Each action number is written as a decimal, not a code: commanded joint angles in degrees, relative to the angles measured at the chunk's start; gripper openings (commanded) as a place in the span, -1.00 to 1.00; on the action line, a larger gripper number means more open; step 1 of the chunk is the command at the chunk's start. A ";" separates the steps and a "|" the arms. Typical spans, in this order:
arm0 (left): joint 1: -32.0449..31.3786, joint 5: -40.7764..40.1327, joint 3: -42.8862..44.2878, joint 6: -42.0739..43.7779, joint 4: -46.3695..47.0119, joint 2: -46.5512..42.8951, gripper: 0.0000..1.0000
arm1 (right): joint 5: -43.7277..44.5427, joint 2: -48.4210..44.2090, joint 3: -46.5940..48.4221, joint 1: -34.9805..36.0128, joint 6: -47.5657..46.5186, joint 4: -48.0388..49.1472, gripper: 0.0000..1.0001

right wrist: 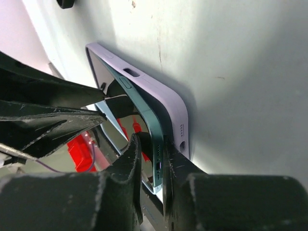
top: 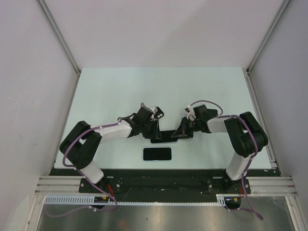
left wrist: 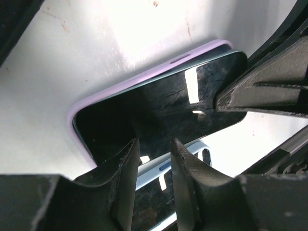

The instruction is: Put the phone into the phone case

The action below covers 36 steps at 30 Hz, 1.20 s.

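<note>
Phone (right wrist: 140,114) position: it lies in the lilac phone case (right wrist: 166,96) at the middle of the pale surface (top: 120,86), between the two hands. It is not fully seated. In the right wrist view you see its teal side frame raised clear of the case rim at the right end, so the phone is tilted in the case. In the left wrist view the case rim shows along the far long edge and around the left corner of the dark screen.

Right hand (right wrist: 151,144): its two fingers are closed tight on the right end of the phone and pinch the teal frame between them. The case wall lies just outside one finger.

Left hand (left wrist: 154,144): its fingers stand a narrow gap apart and reach over the phone's long edge near the left end. The dark glass shows in the gap. You cannot tell from these views whether the fingers press on the phone or merely sit over it, and nothing is pinched between them.

Note a black rectangular item (top: 157,154) lying flat on the surface, nearer the arm bases and apart from the case.
</note>
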 commanded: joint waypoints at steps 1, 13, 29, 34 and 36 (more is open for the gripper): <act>0.15 -2.67 1.00 2.12 -0.45 2.79 -0.24 | 23.96 4.46 1.63 6.89 -6.01 -17.00 -0.70; 0.15 -2.15 1.17 3.09 -0.90 4.28 -0.25 | 46.88 5.87 10.16 15.06 -7.59 -34.31 -0.15; 0.15 -1.97 0.64 3.44 -1.42 5.08 -0.24 | 62.72 12.72 20.27 21.74 -8.38 -47.76 0.05; 0.15 -2.06 0.47 3.53 -1.69 5.43 -0.24 | 66.07 11.06 22.20 22.80 -8.03 -51.63 0.07; 0.15 -2.32 0.38 3.53 -1.69 5.69 -0.24 | 66.42 9.14 22.73 23.15 -8.12 -52.16 0.07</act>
